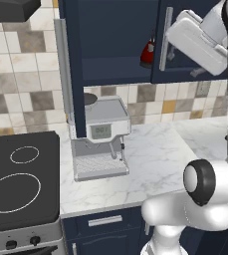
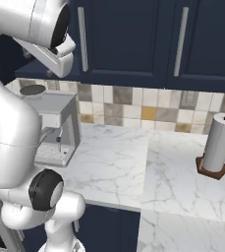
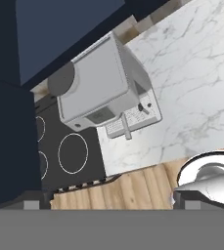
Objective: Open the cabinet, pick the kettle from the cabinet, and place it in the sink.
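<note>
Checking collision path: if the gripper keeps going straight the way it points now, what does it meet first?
Probably the coffee machine: the hand view looks down along the open gripper onto its top. Depth is unclear; the counter lies beside it.

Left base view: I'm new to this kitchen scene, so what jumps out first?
The small red kettle stands on the shelf of the navy cabinet, whose left door hangs open. Below it a grey coffee machine sits on the white marble counter, with the black cooktop at far left.

Kettle (image 1: 148, 52) on the cabinet (image 1: 116, 40) shelf — coffee machine (image 1: 101, 137) below, cooktop (image 1: 21, 179) left.
</note>
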You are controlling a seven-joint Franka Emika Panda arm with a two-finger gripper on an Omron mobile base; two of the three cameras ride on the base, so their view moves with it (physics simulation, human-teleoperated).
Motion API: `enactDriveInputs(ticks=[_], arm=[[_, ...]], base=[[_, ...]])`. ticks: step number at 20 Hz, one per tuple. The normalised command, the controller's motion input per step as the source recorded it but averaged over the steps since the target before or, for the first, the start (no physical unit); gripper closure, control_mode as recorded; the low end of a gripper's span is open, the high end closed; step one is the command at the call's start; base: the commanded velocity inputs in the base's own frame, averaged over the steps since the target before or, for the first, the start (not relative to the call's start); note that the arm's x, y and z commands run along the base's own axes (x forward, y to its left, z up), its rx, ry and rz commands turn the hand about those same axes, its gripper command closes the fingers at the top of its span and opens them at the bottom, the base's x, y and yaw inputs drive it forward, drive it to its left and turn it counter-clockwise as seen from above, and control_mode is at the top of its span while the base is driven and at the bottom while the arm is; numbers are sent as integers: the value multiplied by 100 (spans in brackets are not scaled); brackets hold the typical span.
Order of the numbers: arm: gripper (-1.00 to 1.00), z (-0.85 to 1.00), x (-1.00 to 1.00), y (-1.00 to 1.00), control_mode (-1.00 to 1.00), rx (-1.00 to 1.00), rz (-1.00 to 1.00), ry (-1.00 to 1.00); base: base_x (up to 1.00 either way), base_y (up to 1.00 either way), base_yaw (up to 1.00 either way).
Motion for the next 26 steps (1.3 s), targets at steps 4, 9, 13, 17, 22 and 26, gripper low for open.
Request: enactDriveInputs(ticks=[4, 9, 13, 17, 22, 26], arm=[[-100, -8, -1, -21, -100, -6, -1, -15], [-100, -9, -1, -18, -100, -11, 0, -18], [-100, -11, 0, -18, -100, -11, 0, -13], [-100, -13, 0, -16, -100, -10, -1, -11], [-100, -12, 2, -16, -100, -6, 0, -2], [-100, -8, 10, -12, -100, -4, -1, -4]], base=[[0, 0, 0], [0, 0, 0], [0, 0, 0], [0, 0, 0], [0, 0, 0], [0, 0, 0]])
